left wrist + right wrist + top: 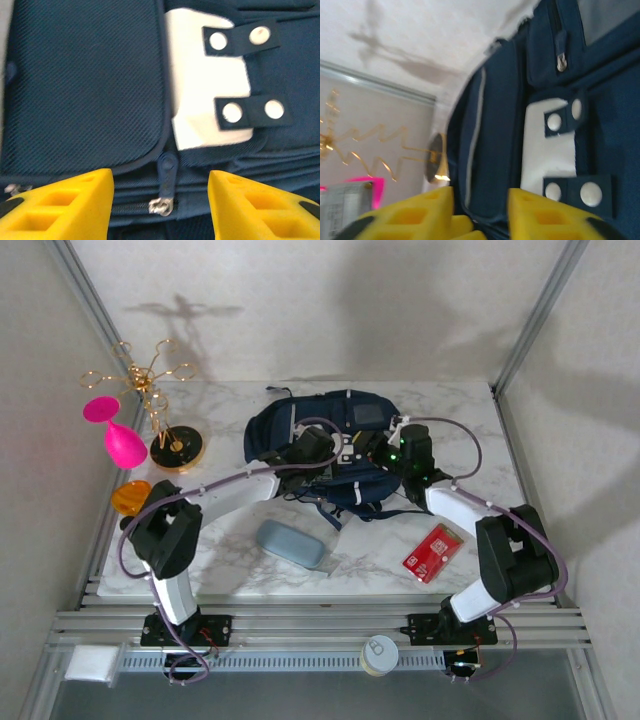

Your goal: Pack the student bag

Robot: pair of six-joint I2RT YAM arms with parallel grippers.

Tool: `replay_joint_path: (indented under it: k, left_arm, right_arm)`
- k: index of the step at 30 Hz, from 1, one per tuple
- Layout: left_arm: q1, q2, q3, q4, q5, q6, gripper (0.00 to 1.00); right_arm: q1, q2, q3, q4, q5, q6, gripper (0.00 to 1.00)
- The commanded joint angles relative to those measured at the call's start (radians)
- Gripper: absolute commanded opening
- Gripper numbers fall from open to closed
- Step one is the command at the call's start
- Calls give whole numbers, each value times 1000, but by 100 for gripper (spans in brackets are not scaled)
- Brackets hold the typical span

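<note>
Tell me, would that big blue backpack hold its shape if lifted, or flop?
Probably flop: the student bag lies slumped and low on the marble table, so lifted by one spot it would likely sag. Its loose straps would probably dangle and snag. Pushed, the soft woven fabric seems likelier to bunch than slide.

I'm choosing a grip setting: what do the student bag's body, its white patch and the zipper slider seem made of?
The student bag: woven synthetic fabric, probably nylon or polyester, matte; fine diagonal weave shows. The white patch: smooth, possibly leatherette; no weave visible, though overexposed. The zipper slider: likely metal; silver glint.
</note>
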Motion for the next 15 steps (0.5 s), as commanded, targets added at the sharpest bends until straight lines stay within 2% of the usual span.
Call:
replay_joint_path:
  k: [1, 3, 5, 8, 11, 15]
  left_arm:
    - [30, -111, -87, 36, -2, -67, 51]
    - [44, -159, -138, 62, 0, -89, 51]
    - [54, -203, -199, 104, 12, -115, 51]
    - [79, -257, -265, 147, 52, -144, 51]
    - [92, -295, -299, 154, 55, -150, 52]
    - [109, -330, -333, 166, 90, -155, 53]
  right_arm:
    - [40, 17, 87, -342, 59, -79, 46]
    - [70, 38, 149, -445, 108, -143, 54]
    - [98, 97, 233, -527, 127, -278, 59]
    - [121, 172, 334, -599, 186, -520, 60]
    - [133, 200, 392, -650, 300, -706, 61]
    - [149, 225, 390, -662, 279, -974, 62]
